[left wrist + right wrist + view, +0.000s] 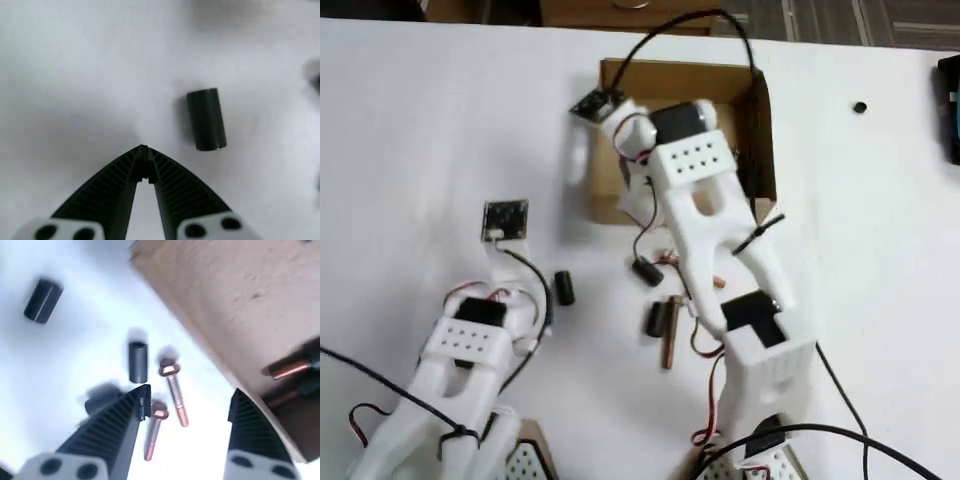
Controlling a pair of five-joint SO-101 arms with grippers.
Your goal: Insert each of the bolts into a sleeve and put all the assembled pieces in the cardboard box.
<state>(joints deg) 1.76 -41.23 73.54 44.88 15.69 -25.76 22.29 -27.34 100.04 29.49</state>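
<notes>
My left gripper (144, 150) is shut and holds nothing, low over the white table. A black sleeve (206, 119) lies just beyond its tip; in the high view this sleeve (563, 287) lies beside the left arm. My right gripper (190, 400) is open above the near wall of the cardboard box (225, 300). Below it lie two copper bolts (172, 385) (155, 430) and three black sleeves (137, 361) (43, 301) (102, 397). Inside the box, two assembled pieces (290, 367) show copper shafts. The right arm (700, 160) covers much of the box (760, 130).
Two sleeves (647, 270) (656, 318) and a bolt (672, 330) lie beside the right arm, among its cables. A small black item (860, 106) sits at the far right. A dark device (950, 95) stands at the right edge.
</notes>
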